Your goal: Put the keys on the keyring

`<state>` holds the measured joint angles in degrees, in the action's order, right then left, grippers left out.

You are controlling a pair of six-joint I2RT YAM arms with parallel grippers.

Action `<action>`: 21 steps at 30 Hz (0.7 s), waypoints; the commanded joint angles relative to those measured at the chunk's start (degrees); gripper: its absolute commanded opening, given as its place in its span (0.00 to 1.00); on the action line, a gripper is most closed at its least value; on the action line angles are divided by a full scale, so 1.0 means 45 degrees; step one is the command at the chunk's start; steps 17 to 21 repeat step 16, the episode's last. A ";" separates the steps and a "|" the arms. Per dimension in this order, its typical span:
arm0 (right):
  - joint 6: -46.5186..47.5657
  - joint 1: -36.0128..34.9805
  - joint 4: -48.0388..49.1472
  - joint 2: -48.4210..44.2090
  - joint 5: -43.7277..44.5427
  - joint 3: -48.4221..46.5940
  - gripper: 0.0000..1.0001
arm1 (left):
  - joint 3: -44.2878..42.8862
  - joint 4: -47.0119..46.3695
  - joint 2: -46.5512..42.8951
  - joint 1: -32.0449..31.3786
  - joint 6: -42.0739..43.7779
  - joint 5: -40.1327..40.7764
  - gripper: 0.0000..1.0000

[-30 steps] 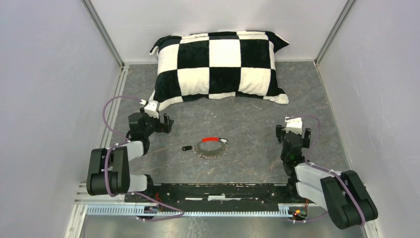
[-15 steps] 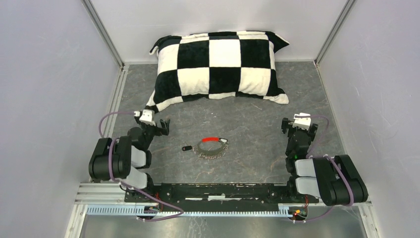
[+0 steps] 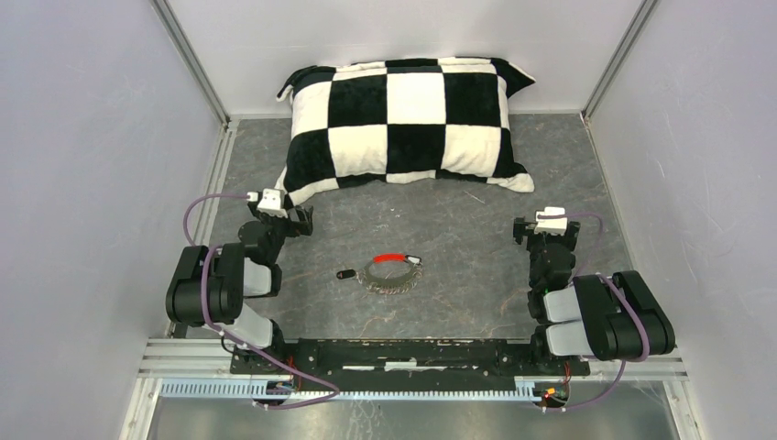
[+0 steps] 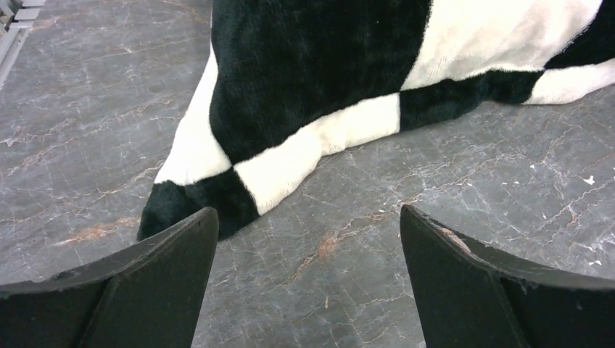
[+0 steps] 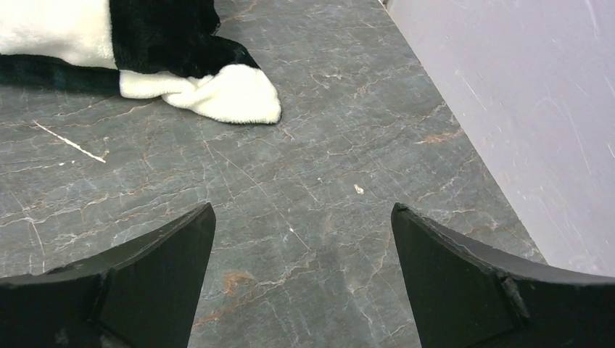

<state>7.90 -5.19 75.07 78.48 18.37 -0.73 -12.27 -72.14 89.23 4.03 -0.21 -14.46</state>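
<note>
The keyring (image 3: 395, 274), a silvery coiled loop with a red sleeve (image 3: 394, 257) on its far side, lies on the grey floor between the arms. One of the keys (image 3: 345, 273), dark-headed, lies against the loop's left side; I make out no other key clearly. My left gripper (image 3: 295, 220) is open, left of and beyond the ring, facing the pillow. In the left wrist view the left gripper (image 4: 307, 210) holds nothing. My right gripper (image 3: 542, 226) is open, well right of the ring. The right wrist view shows only bare floor in the right gripper (image 5: 302, 206). Neither wrist view shows the ring or keys.
A black-and-white checked pillow (image 3: 408, 124) lies at the back, its corner close ahead of the left gripper (image 4: 196, 203) and its other corner (image 5: 225, 94) ahead of the right. Pale walls (image 3: 705, 183) close in both sides. A metal rail (image 3: 366, 387) runs along the near edge.
Both arms have raised their grippers a little, and the grippers have shifted slightly away from me. Both stay open. Ring and key have not moved.
</note>
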 commanded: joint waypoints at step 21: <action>0.0236 0.0029 0.0859 -0.0052 -0.0313 0.1141 0.98 | 0.0015 0.0190 -0.0236 -0.0205 -0.0052 0.0596 1.00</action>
